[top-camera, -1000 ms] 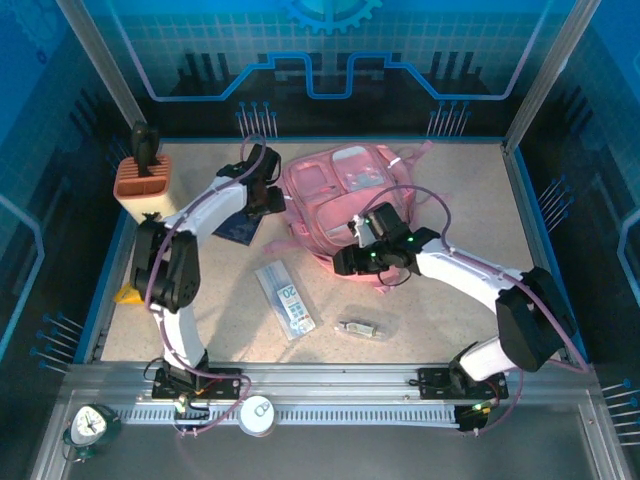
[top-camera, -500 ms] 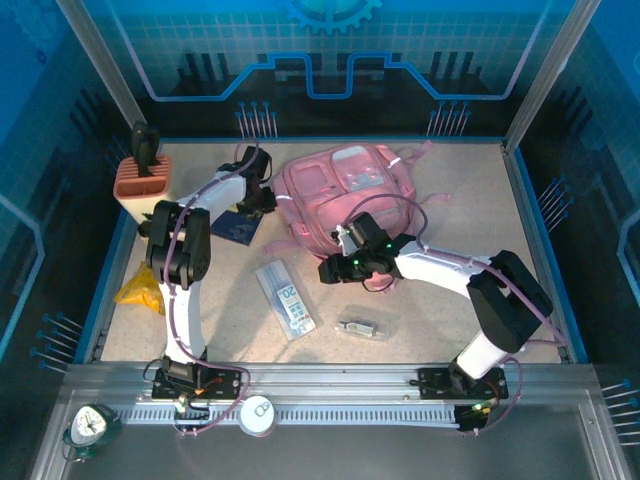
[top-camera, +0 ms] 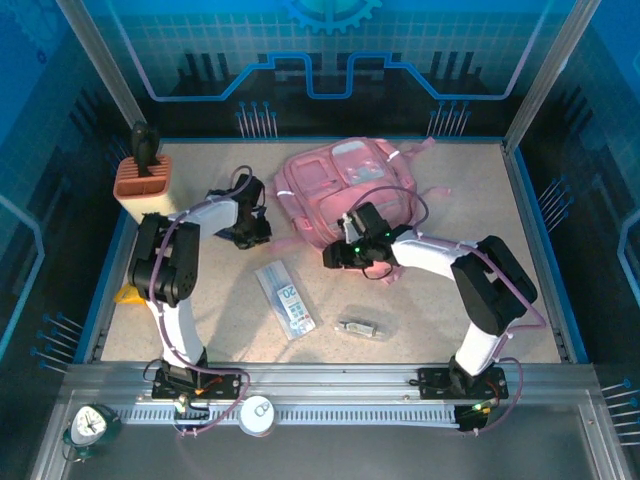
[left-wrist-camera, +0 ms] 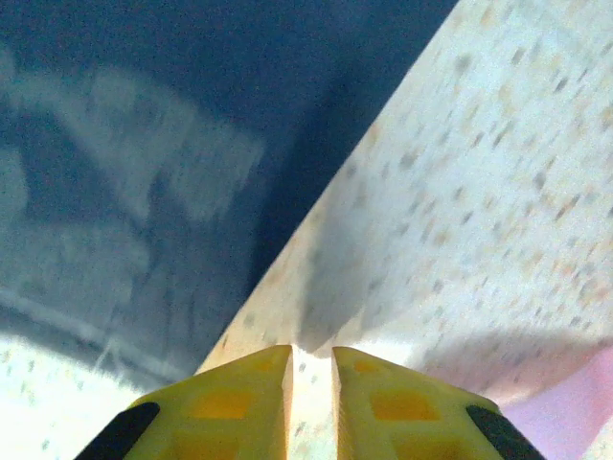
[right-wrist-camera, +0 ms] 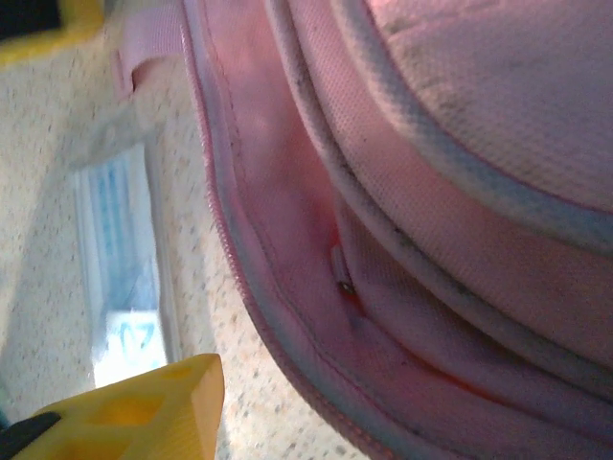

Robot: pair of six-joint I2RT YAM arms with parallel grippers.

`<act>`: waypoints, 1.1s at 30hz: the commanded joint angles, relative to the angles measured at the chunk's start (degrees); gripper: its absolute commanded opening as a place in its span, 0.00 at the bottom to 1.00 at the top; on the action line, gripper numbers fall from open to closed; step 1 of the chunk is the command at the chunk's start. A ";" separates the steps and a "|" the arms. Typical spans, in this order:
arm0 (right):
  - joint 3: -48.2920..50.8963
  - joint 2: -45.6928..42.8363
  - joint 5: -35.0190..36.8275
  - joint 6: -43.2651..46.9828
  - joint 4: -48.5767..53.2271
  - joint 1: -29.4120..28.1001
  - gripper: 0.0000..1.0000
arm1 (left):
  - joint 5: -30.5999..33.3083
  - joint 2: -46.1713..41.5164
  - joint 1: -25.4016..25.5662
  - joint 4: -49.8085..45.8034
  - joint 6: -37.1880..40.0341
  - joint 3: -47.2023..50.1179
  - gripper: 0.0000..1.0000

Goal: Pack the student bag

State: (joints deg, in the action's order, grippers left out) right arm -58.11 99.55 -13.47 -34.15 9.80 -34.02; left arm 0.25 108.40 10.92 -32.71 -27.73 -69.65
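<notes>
The student bag [top-camera: 345, 185], a large pink backpack, lies at the back middle of the table. Its zipped lower rim [right-wrist-camera: 287, 297] runs close past my right gripper. My right gripper [top-camera: 338, 257] [right-wrist-camera: 153, 192] is at the bag's near left edge, open, with one yellow finger [right-wrist-camera: 134, 412] low and the other at the top corner. Table, a clear packet and a pink strap lie between them. My left gripper [top-camera: 252, 232] [left-wrist-camera: 311, 356] hangs low over the table at the edge of a dark blue booklet [left-wrist-camera: 124, 144]. Its yellow fingers [left-wrist-camera: 230, 393] stand a narrow gap apart with bare table between them.
A clear packet marked 20 [top-camera: 287, 298] [right-wrist-camera: 120, 278] and a small clear packet [top-camera: 362, 327] lie in the near middle. A tan holder [top-camera: 143, 182] stands at the back left, with a yellow thing [top-camera: 125, 293] by the left wall. A clock [top-camera: 88, 425] sits on the near rail.
My left gripper came nearer from beside the bag to the booklet, and its jaws narrowed. My right gripper came down at the bag's near edge.
</notes>
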 commanded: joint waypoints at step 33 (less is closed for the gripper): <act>-1.84 -9.97 3.20 2.94 7.48 -1.89 0.57 | -5.15 1.03 -5.16 3.27 -1.72 -0.69 0.24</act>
State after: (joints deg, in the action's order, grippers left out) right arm -59.61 91.05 -10.72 -32.29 15.38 -34.87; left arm -2.17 113.01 6.07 -26.57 -28.62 -75.26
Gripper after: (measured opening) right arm 0.571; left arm 0.242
